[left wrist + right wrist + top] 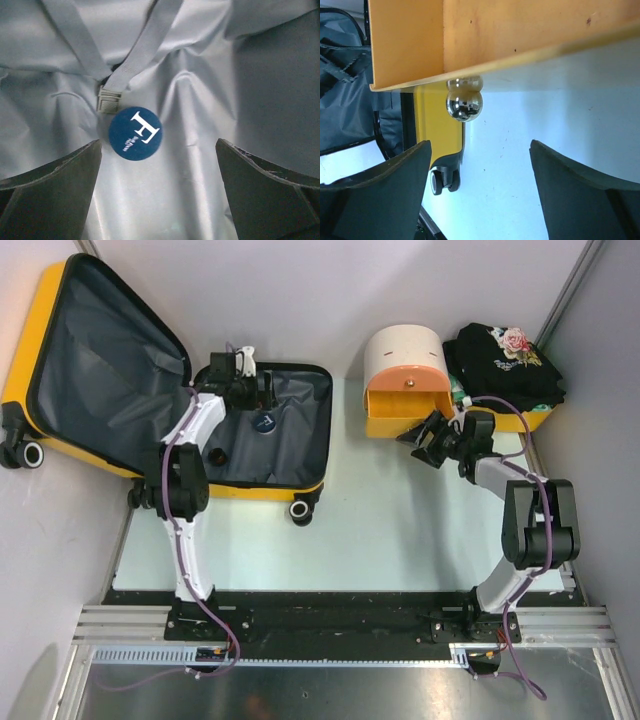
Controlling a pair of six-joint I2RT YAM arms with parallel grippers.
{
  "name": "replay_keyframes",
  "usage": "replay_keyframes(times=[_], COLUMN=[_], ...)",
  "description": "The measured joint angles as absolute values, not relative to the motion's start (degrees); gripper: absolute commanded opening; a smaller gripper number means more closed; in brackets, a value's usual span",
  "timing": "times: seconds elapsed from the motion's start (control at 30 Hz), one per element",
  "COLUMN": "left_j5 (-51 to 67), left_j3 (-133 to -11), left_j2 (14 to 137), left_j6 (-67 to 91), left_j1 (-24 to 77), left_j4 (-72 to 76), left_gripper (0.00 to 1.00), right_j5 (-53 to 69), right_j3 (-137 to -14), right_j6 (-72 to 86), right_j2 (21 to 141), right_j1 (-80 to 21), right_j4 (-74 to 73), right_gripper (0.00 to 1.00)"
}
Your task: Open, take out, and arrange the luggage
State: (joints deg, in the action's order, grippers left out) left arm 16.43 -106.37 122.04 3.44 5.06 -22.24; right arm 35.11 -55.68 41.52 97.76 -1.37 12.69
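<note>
The pale table [400, 510] carries the luggage [110, 370] at its far left, lying open with the lid tilted up. My left hand [158, 150] hangs wide open over the grey lining, above a blue disc [135, 133]. My right hand [480, 147] is open too, near the knob [464, 102] of the orange drawer [495, 35], not touching it.

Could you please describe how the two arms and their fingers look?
The left arm and right arm have white links, black joints and a purple cable alongside. The left gripper and right gripper have broad, dark, wedge-shaped fingers.
</note>
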Motion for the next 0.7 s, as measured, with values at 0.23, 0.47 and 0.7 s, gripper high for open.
replay_keyframes(times=[0.23,0.47,0.7], left_j5=[13.39,10.41,7.07], left_j3=[-109.95,-111.72,-114.15], left_j2=[128.51,132.86,135.66], left_j6=[0.34,-3.11,-6.07], left_j1=[4.95,5.89,7.44], left_j4=[-25.65,-28.62,-30.22], left_gripper=[1.0,1.0,0.98], right_j5=[35.83,35.24,34.76], right_j3=[-55.68,-56.18,-57.82], right_j6=[37.34,29.56,23.81], right_j2=[93.47,89.12,87.05], right_j1=[1.91,2.61,4.73], right_j4=[8.78,4.23,1.45], right_gripper=[0.88,0.91,0.99])
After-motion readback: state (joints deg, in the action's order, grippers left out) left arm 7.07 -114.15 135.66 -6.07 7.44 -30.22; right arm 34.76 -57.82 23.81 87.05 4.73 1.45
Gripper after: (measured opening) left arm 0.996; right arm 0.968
